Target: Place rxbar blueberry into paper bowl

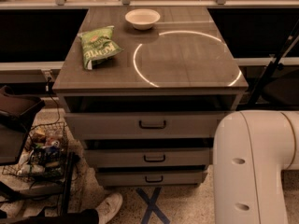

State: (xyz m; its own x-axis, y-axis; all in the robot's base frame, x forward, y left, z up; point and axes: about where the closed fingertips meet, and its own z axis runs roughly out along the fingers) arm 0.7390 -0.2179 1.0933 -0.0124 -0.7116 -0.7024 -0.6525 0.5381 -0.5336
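The paper bowl (142, 18) stands upright and holds nothing, near the back edge of the wooden cabinet top (187, 73). The rxbar blueberry is out of view. My gripper is out of view too, somewhere past the top edge of the picture. Only a thick white segment of my arm (254, 167) shows, at the lower right in front of the cabinet.
A green crinkled chip bag (98, 46) lies on the left of the cabinet top. A bright ring of light (140, 69) curves over the middle and right. Drawers (153, 124) face me below. A wire basket (39, 150) and a shoe (108, 206) are on the floor at left.
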